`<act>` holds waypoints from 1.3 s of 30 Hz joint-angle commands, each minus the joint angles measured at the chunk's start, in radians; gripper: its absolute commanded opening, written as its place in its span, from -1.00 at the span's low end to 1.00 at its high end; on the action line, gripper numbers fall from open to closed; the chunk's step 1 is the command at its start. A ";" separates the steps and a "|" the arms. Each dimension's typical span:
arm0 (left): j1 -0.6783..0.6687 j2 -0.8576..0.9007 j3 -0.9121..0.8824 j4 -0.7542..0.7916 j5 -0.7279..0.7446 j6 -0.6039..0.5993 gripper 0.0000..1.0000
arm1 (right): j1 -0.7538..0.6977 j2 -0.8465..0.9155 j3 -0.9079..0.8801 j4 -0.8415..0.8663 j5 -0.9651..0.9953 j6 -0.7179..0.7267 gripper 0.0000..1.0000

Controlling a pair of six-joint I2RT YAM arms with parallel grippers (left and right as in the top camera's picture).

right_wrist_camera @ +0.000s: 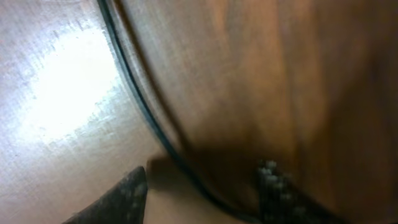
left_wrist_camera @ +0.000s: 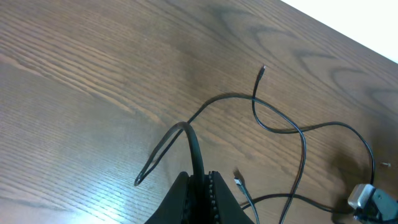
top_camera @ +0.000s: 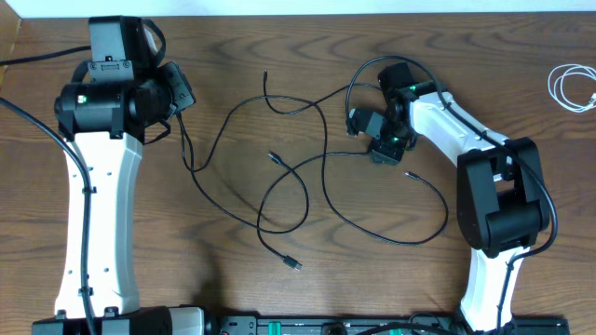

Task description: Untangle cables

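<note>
Left tool (left_wrist_camera: 200,183) pinching shut on a looped black cable (left_wrist_camera: 186,134), tips cut off at frame edge, right tool (right_wrist_camera: 202,190) gaping astride a blurred black cord (right_wrist_camera: 134,93)

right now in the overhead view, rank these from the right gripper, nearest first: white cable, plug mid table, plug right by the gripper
From the right gripper:
1. near plug, right beside it.
2. middle plug, at the table's centre, on its left.
3. white cable, coiled at the table's far right edge.
</note>
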 commanded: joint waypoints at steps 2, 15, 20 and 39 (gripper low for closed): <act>0.002 0.007 0.002 -0.002 -0.002 0.003 -0.85 | 0.004 0.024 -0.040 -0.056 -0.079 0.017 -0.98; 0.002 0.007 0.002 0.010 -0.002 0.003 -0.85 | -0.084 -0.035 0.165 -0.162 -0.042 0.602 -0.98; 0.002 0.007 0.002 0.010 -0.002 0.003 -0.85 | -0.222 -0.155 0.353 -0.240 -0.113 0.702 -0.98; 0.002 0.008 0.002 0.022 -0.002 0.002 -0.85 | -0.371 -0.227 0.283 -0.311 -0.222 0.888 -0.09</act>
